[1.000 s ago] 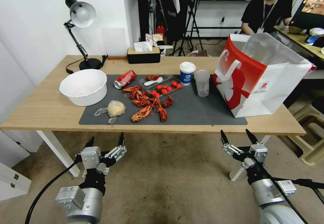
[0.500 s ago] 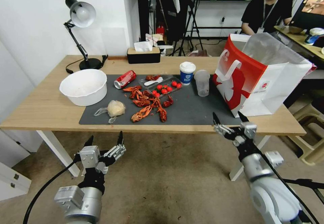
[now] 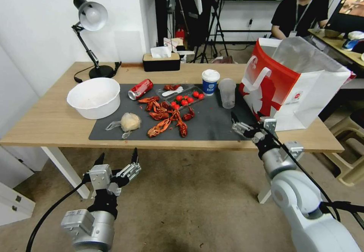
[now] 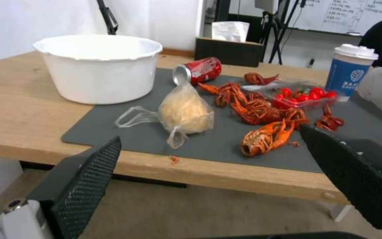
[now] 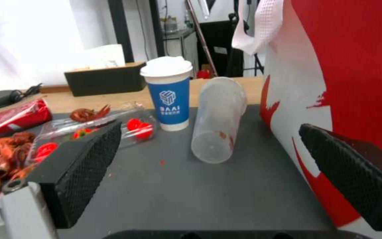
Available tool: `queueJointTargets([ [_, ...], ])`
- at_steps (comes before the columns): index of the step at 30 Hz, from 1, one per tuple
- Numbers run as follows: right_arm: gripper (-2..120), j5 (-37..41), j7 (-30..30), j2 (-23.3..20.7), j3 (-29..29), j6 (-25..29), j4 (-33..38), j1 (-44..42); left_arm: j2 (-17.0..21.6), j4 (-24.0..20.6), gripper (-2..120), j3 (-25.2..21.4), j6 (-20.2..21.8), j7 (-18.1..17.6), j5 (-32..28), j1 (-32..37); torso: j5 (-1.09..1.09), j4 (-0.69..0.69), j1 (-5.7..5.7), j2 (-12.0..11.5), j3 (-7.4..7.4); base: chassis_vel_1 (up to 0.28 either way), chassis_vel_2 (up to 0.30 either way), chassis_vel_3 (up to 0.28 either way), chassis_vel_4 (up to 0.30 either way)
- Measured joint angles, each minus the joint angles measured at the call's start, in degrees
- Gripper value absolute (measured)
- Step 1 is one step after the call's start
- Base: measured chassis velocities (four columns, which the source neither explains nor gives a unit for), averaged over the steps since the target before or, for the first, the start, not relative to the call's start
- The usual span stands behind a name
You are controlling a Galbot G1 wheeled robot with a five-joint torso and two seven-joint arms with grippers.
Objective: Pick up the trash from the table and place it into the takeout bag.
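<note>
My left gripper [image 3: 116, 160] hangs low before the table's [image 3: 45, 125] near edge, fingers spread wide and empty; my right gripper [image 3: 246, 120] reaches over the near edge onto the dark mat [image 3: 212, 125], also wide and empty, pointed at the clear plastic cup [image 3: 227, 93] with bare mat between. That cup lies beside the blue white-lidded cup [image 3: 210, 82], just left of the takeout bag [image 3: 292, 87], which stands open at the table's right end. Further left lie crayfish shells [image 3: 165, 117], the bagged pale lump [image 3: 128, 123], the red can [image 3: 140, 89] on its side, and a white bowl [image 3: 94, 97].
</note>
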Motion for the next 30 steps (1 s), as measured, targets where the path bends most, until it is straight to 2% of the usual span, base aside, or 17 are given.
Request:
queueJointTargets([
  [17, 100, 0.84, 0.60, -0.18, -0.23, -1.38, -0.55, 1.53, 0.02, 0.07, 100, -0.04, 0.00, -0.02, 0.06, -0.06, 0.00, 0.00, 0.00, 0.00, 0.00, 0.000, 0.000, 0.000, 0.000],
  [20, 100, 2.31, 2.10, -0.84, -1.16, -3.88, -1.83, 4.84, -0.09, 0.08, 100, -0.02, 0.03, -0.02, 0.21, -0.08, 0.00, 0.01, 0.00, 0.00, 0.00, 0.000, 0.000, 0.000, 0.000],
  [30, 100, 4.91, 5.15, -2.16, -3.42, -7.25, -6.56, 11.38, -0.03, -0.19, 100, -0.50, 0.00, -0.19, 0.23, 0.25, 0.00, 0.00, 0.01, 0.00, 0.00, 0.000, 0.000, 0.000, 0.000],
])
